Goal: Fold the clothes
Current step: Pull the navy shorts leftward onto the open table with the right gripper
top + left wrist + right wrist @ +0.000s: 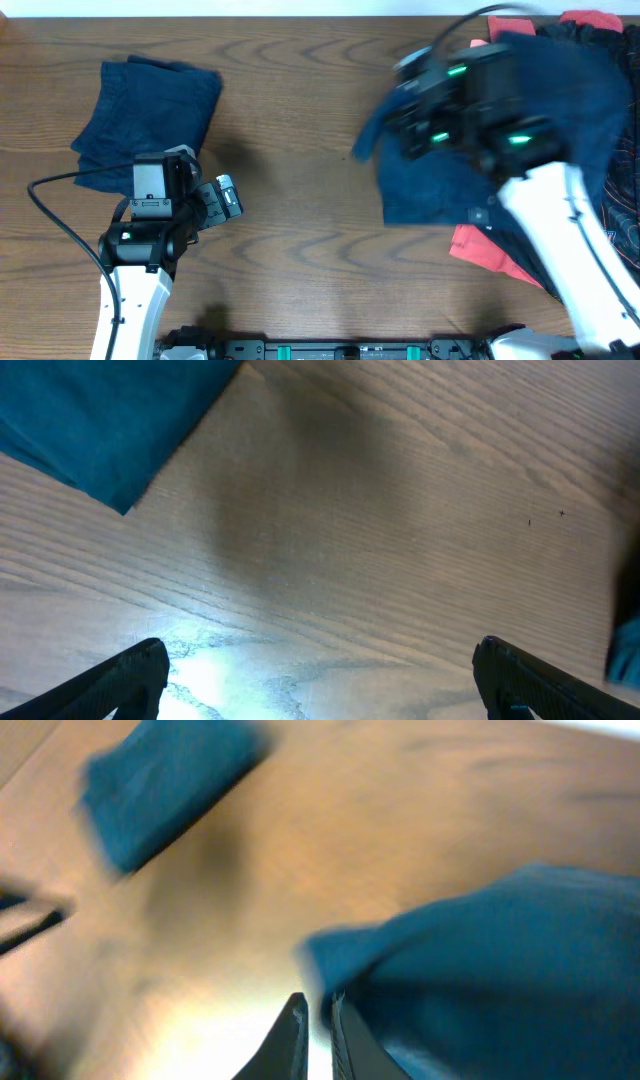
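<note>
Folded dark navy shorts (150, 110) lie at the far left of the table and also show in the left wrist view (100, 420). My left gripper (320, 685) is open and empty over bare wood, just right of them (215, 198). A second pair of navy shorts (470, 170) is spread at the right under my blurred right arm. My right gripper (315, 1012) is nearly closed at that garment's edge (500, 970). Coral-red shirts (490, 250) lie beneath it. A black red-patterned garment (625, 200) is at the right edge.
More coral-red cloth (592, 20) lies at the far right corner. A black cable (60, 215) loops beside the left arm. Bare wooden table (300, 150) lies between the two navy garments.
</note>
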You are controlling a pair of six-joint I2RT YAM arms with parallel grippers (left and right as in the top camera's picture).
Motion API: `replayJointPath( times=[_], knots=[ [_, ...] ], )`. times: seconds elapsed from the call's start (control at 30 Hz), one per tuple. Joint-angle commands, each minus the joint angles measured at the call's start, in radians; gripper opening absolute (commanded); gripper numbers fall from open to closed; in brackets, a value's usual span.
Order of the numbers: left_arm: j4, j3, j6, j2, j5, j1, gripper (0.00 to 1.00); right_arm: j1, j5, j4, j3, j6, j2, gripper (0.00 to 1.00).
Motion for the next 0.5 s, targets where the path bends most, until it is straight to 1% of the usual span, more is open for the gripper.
replayJointPath(
  times=[0.0,0.13,0.23,0.27,0.33,0.37,0.47],
  knots=[
    [0.002,0.019,0.017,-0.001,-0.001,-0.003,0.98,0.118,0.014,0.056,-0.043,0.016,0.060,0.07],
    [0.005,0.019,0.017,-0.001,-0.001,-0.003,0.98,0.225,0.144,0.222,-0.043,0.094,0.134,0.05],
    [0.005,0.019,0.016,-0.001,0.000,-0.003,0.98,0.256,0.259,0.296,-0.043,0.153,0.154,0.08],
    [0.004,0.019,0.016,-0.001,0.001,-0.003,0.98,0.256,0.323,0.296,-0.043,0.185,0.154,0.12],
    [0.003,0.019,0.016,-0.001,0.052,-0.003,0.98,0.249,0.447,0.264,-0.042,0.259,0.145,0.31],
    [0.004,0.019,0.016,-0.001,0.100,-0.003,0.98,0.238,0.503,0.236,-0.042,0.289,0.140,0.38],
    [0.013,0.010,0.000,0.006,0.244,-0.003,0.98,0.192,0.618,0.113,-0.042,0.333,0.114,0.43]
  ],
)
